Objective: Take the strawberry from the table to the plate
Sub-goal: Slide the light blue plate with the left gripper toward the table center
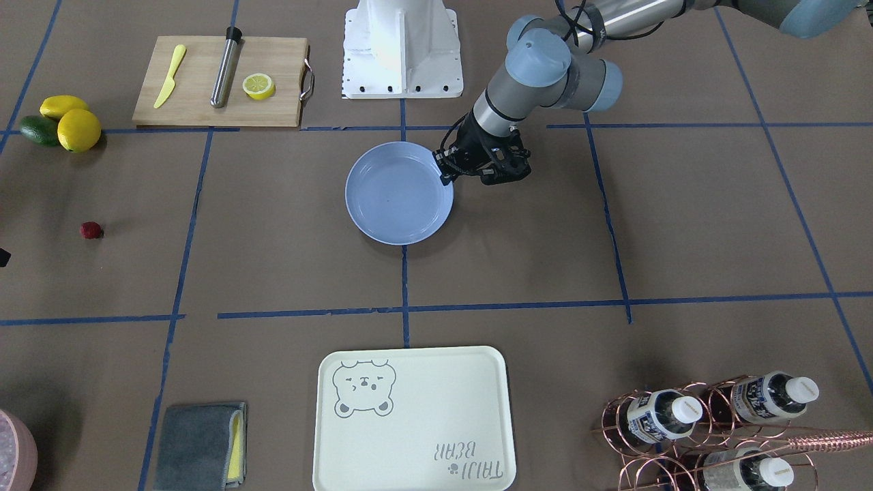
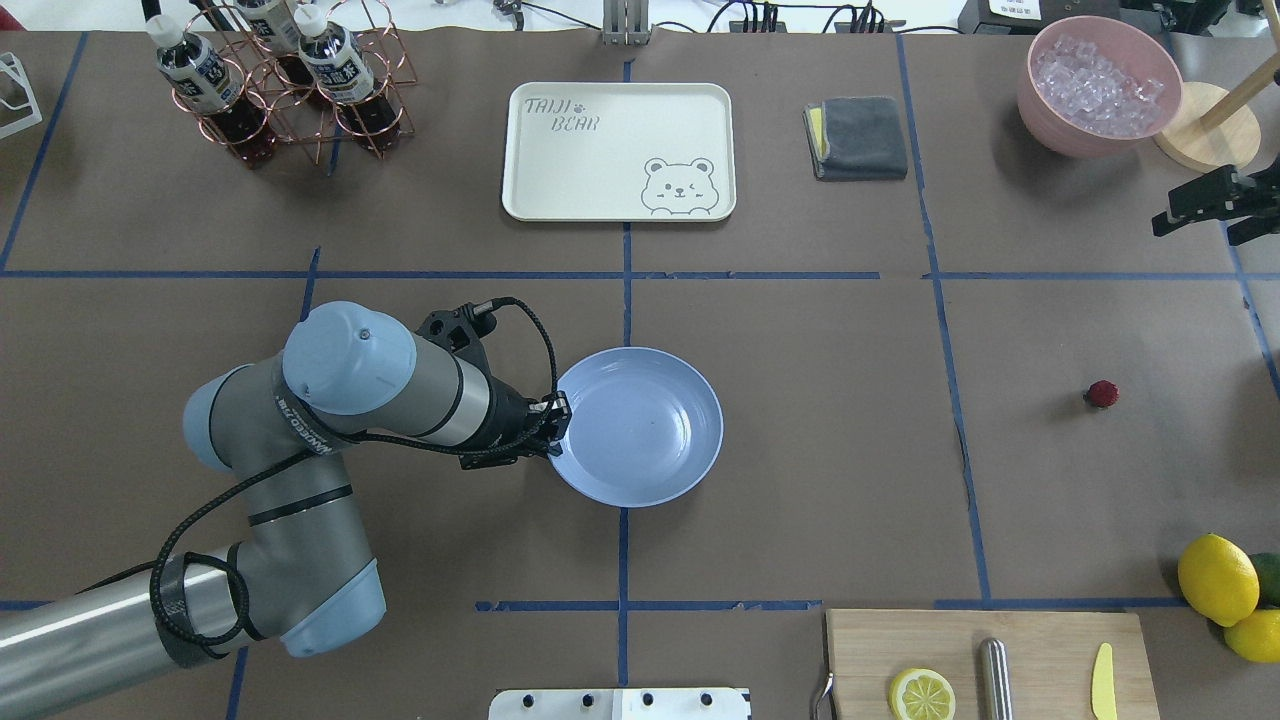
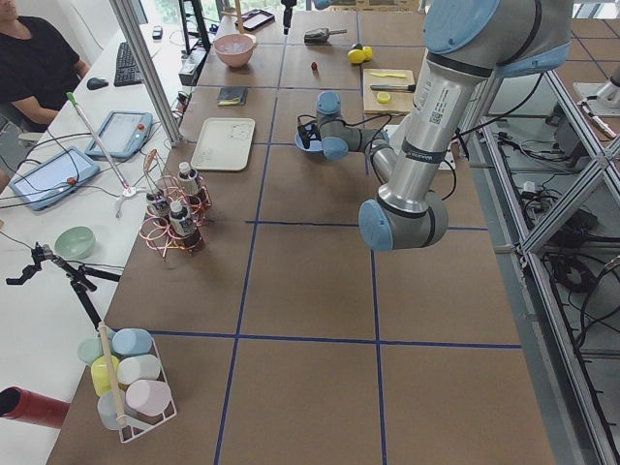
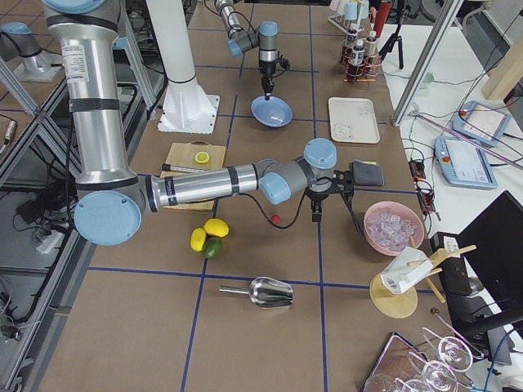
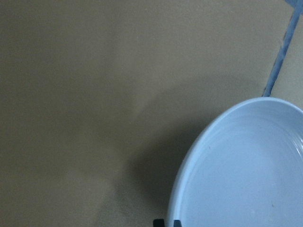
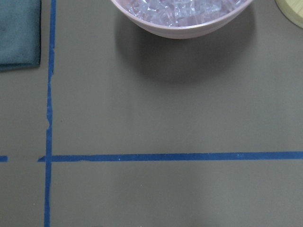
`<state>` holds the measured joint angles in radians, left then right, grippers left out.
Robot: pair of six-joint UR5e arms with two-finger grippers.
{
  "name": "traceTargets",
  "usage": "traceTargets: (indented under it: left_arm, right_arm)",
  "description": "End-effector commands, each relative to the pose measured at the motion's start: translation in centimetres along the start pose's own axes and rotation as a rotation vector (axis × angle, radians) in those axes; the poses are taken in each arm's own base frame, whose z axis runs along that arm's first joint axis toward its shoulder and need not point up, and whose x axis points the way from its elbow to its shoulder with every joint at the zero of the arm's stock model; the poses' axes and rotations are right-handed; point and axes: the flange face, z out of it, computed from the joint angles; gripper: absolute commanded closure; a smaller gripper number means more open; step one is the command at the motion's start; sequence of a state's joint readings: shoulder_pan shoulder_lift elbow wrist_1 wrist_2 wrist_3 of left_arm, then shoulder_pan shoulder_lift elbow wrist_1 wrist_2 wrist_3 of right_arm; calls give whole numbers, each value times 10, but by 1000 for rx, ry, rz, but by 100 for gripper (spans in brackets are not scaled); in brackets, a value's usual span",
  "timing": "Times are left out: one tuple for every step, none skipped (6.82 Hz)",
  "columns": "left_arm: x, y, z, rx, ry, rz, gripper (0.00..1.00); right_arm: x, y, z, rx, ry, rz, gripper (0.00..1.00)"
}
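The strawberry (image 2: 1101, 393) is a tiny dark-red berry lying alone on the brown-paper table (image 2: 850, 480), far to the right of the plate; it also shows in the front view (image 1: 91, 230). The light-blue plate (image 2: 640, 425) sits empty near the table's middle. My left gripper (image 2: 555, 425) is at the plate's left rim, and in the left wrist view its tips stand close together astride the rim of the plate (image 5: 236, 179), shut on it. My right gripper (image 2: 1200, 215) hangs open near the table's right edge, beyond the strawberry and beside the ice bowl, holding nothing.
A pink bowl of ice (image 2: 1100, 85) and a grey cloth (image 2: 858, 138) lie at the back right. The cream bear tray (image 2: 618, 150) and a bottle rack (image 2: 280, 80) stand at the back. Lemons (image 2: 1215, 578) and a cutting board (image 2: 990, 665) are at the front right.
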<state>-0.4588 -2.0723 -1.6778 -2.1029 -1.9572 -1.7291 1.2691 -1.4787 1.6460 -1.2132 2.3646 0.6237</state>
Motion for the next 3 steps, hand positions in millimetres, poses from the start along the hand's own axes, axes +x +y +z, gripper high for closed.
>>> traceTargets:
  left_arm:
    - [0,-7,-9,15,10,3,0]
    - [0,-32,-25,49,16,-11,0]
    - [0,-51,-37,74,22,-19,0]
  right_arm:
    - [-19,9,13,-20,1,2,0]
    - [-34,21,25,-16,31,-5,0]
    - [-45,35,37,-27,40,-16,0]
